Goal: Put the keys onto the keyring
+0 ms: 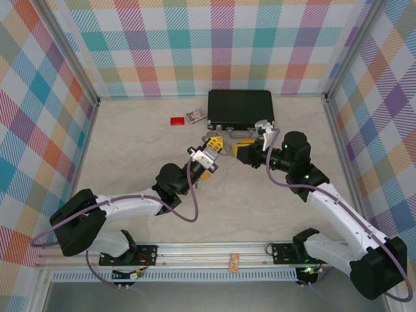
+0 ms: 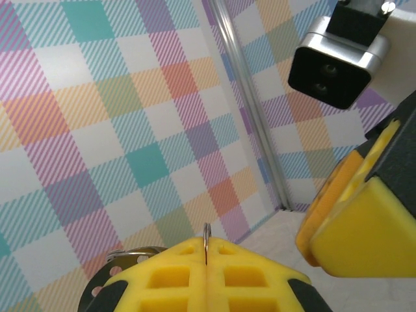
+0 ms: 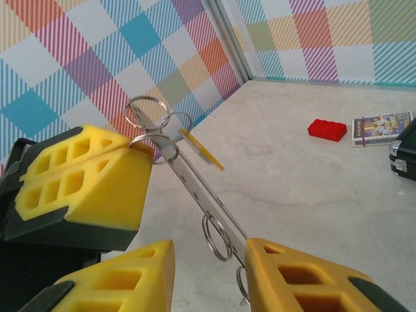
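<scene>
Where the arms meet, the left gripper (image 2: 207, 260) is clenched on the keyring (image 3: 195, 188), just wire from its own wrist. The right wrist shows its length, yellow key (image 3: 203, 149) hanging, between the released right gripper (image 3: 211, 257); black case (image 1: 240, 108) at three o'clock.

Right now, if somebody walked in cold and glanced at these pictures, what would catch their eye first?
The left gripper and right gripper sit nose to nose in the middle of the table, just in front of the black case. The left one pinches a metal keyring in its yellow pads, a yellow key sticking out beside it, and the keyring's far end reaches between the right one's open jaws. Around them, loud plaid walls.
</scene>
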Controlling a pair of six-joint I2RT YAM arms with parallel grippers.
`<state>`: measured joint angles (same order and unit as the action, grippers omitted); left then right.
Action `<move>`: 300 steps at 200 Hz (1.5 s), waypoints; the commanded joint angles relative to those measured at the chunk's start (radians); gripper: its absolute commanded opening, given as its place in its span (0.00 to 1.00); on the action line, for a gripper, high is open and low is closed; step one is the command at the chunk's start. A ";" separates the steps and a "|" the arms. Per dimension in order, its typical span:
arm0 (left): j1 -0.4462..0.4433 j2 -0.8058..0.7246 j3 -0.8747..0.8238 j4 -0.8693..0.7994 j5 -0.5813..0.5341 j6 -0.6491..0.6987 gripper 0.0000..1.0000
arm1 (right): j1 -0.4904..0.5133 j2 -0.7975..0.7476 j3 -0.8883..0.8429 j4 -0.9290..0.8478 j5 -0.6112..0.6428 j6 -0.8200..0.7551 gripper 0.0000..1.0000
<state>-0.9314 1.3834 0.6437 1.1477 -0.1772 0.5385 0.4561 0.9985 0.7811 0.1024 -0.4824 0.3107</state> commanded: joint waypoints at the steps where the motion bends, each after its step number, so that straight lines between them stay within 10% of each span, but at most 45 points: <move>1: -0.007 -0.045 0.005 0.002 0.062 -0.053 0.00 | 0.004 -0.018 0.002 0.006 -0.001 0.001 0.32; 242: -0.007 -0.093 0.010 -0.037 0.136 -0.168 0.00 | 0.004 -0.056 -0.045 0.011 0.004 -0.003 0.33; 300: 0.025 -0.134 0.033 -0.099 0.213 -0.368 0.00 | 0.004 -0.064 -0.049 0.016 0.002 0.002 0.33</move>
<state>-0.9283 1.2949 0.6441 1.0626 -0.0319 0.3061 0.4561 0.9562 0.7475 0.0937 -0.4789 0.3069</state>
